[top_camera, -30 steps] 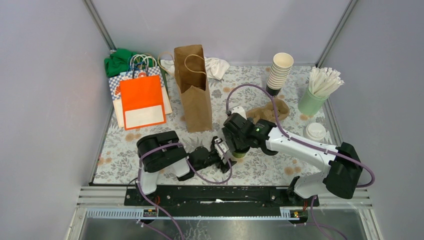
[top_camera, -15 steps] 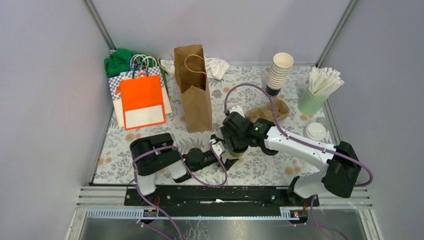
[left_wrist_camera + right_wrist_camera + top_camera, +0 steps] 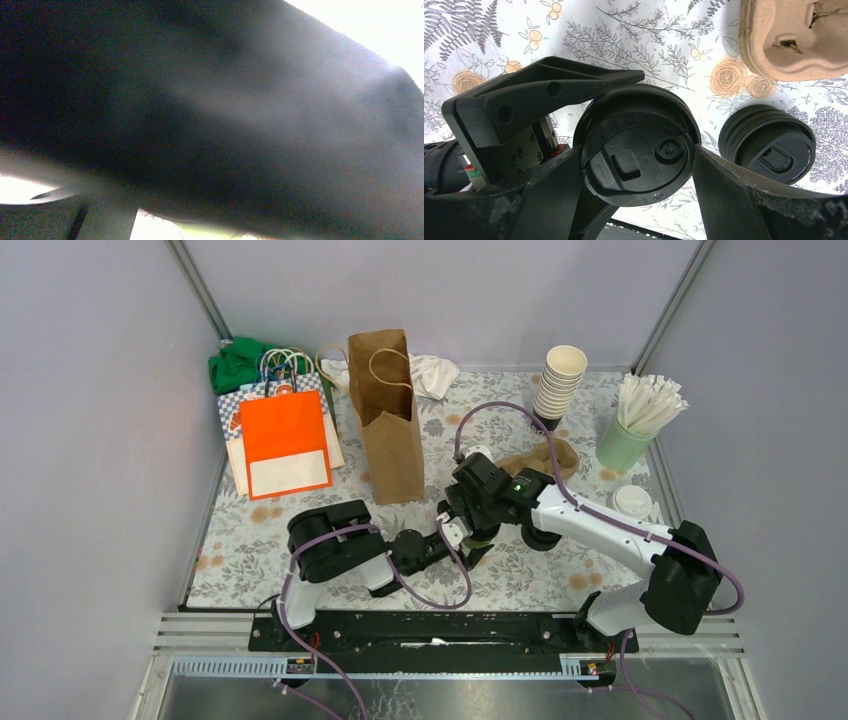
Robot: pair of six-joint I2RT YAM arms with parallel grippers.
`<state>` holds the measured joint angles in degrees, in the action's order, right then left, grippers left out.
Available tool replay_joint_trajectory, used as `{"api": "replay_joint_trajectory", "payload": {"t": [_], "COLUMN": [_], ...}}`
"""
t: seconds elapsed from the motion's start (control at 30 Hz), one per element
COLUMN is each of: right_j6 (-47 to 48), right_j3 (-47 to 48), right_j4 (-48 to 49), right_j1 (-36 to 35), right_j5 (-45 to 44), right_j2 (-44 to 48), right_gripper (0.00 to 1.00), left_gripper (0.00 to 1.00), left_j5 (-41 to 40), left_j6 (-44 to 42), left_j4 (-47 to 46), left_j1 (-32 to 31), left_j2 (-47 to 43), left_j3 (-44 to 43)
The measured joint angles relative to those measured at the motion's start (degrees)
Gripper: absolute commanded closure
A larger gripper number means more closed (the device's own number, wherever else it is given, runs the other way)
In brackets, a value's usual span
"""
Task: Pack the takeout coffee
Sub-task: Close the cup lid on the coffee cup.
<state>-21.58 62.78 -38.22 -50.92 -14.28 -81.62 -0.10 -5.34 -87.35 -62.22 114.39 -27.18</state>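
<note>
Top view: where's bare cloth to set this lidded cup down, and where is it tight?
Free: in front of the orange bag, left of the left arm; also between brown bag and cream cup stack. Crowded: centre, where left tool and right tool meet at the lidded cup, black lid stack and cardboard carrier close by.

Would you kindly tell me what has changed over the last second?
The right gripper, clamped on the cup, shifted slightly farther back over the table; the open left gripper followed beside it. Nothing was gripped or released. The bag and cup stack stayed put.
</note>
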Motion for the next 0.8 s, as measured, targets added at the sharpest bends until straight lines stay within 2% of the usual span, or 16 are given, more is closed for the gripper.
{"api": "replay_joint_trajectory", "payload": {"t": [0.23,0.57,0.8], "right_j6": [0.31,0.33,1.2], "right_j3": [-0.35,-1.7,-1.11], "right_j4": [-0.44,-0.48,-2.4], "right_j1": [1.53,6.56,9.6], "right_j5": [-0.07,3.08,2.69], "right_j2": [0.5,2.36,2.34], "right_gripper": [0.17,0.18,0.19], "left_gripper": [0.04,0.03,0.03], "left_j5": [0.17,6.25,8.5], "left_j6": [-0.13,1.07,2.05], "left_j4": [-0.2,0.04,-0.02], "left_j1": [0.22,2.25,2.84], "left_j2": [2.05,3.63,7.61], "left_j3": [-2.71,-4.33,-8.9]}}
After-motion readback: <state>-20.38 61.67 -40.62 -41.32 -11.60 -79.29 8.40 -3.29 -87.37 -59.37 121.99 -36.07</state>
